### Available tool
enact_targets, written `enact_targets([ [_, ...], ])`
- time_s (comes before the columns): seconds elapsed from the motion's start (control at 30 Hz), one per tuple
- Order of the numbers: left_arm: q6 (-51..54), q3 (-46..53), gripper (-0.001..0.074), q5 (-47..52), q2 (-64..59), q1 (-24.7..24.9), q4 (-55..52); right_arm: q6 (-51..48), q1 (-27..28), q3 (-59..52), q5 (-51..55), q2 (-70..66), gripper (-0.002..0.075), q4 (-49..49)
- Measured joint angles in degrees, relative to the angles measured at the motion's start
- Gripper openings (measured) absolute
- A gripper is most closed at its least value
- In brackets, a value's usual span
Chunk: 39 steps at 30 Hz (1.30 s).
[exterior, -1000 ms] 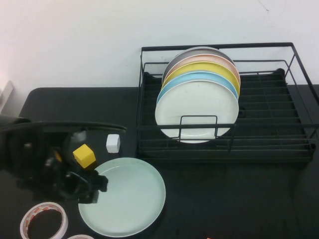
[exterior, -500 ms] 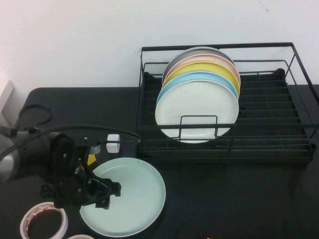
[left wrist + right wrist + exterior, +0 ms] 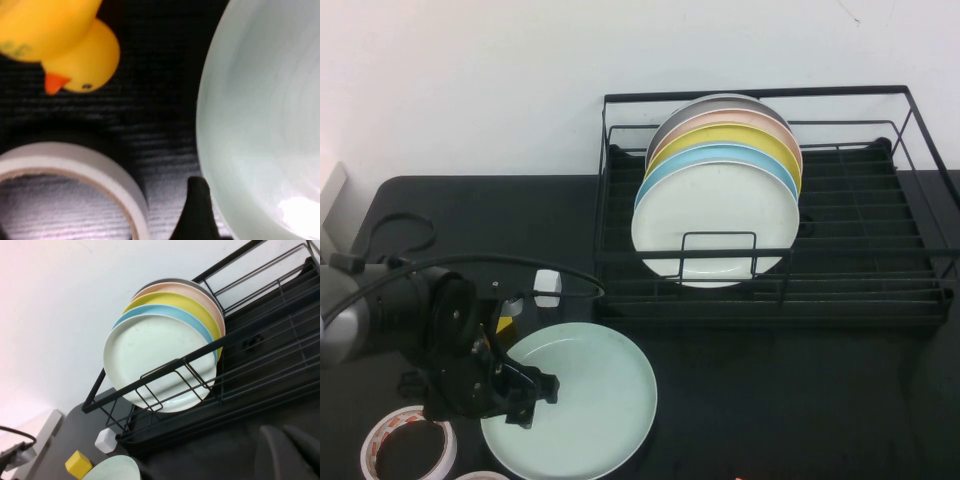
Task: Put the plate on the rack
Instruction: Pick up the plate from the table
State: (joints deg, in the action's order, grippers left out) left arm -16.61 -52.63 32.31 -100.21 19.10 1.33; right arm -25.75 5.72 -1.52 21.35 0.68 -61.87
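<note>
Two arms belong to this rig, but only the left one shows from above. The left gripper (image 3: 525, 385) sits low over the near-left part of the black table (image 3: 770, 400), at the left edge of the plate (image 3: 570, 400). One dark finger (image 3: 197, 210) lies just outside the plate's rim in the left wrist view; the claw is open. The mint-green plate lies flat on the table, in front of the rack (image 3: 770, 200) and apart from it.

The black wire rack stands at the back right of the table, against a plain white wall (image 3: 470, 80). Five plates lean upright in it, one behind another: a white plate (image 3: 715, 225) in front, then a light blue plate (image 3: 665, 170), a yellow one (image 3: 720, 135), a pink one, and a grey one at the back.

Beside the left arm, a roll of tape (image 3: 408, 445) lies at the table's near-left corner. A rubber duck (image 3: 65, 45) sits above the tape in the left wrist view. A small white block (image 3: 548, 287) rests just in front of the rack's left corner, and a yellow block (image 3: 78, 463) sits near it.

The right gripper (image 3: 287, 452) is out of the high view; its wrist camera looks toward the rack, and its dark fingers (image 3: 272, 455) lie close together.
</note>
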Motion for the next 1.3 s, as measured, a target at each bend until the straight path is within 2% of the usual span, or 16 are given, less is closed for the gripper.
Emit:
enact_targets([
  [0.17, -0.11, -1.59, 0.0488, 1.76, 0.13, 0.00, -0.97, -0.03, 0.00, 0.00, 0.00, 0.00, -0.0002, 0.00],
  [0.4, -0.36, -1.67, 0.0488, -1.65, -0.14, 0.00, -2.09, -0.11, 0.00, 0.00, 0.00, 0.00, -0.0002, 0.00],
  [0.7, -7.58, -1.76, 0.0488, -1.47, -3.92, 0.00, -8.59, -0.11, 0.00, 0.00, 1.77, 0.00, -0.0002, 0.00],
  [0.97, -8.88, -1.89, 0.0480, -2.85, -5.95, 0.00, -8.42, -0.11, 0.00, 0.00, 1.89, 0.00, -0.0002, 0.40],
  [1.07, -8.88, -2.41, 0.0404, -3.22, -6.84, 0.00, -7.76, -0.11, 0.00, 0.00, 1.89, 0.00, -0.0002, 0.59],
  [1.13, -9.09, -2.77, 0.0293, -3.37, -7.39, 0.00, -7.45, -0.11, 0.00, 0.00, 1.89, 0.00, -0.0002, 0.68],
  [1.2, -9.09, -2.87, 0.0151, -3.83, -7.89, 0.00, -7.65, -0.11, 0.00, 0.00, 1.89, 0.00, -0.0002, 0.68],
  [1.3, -9.18, -2.91, 0.0059, -5.23, -7.97, 0.00, -7.08, -0.11, 0.00, 0.00, 1.89, 0.00, -0.0002, 0.68],
])
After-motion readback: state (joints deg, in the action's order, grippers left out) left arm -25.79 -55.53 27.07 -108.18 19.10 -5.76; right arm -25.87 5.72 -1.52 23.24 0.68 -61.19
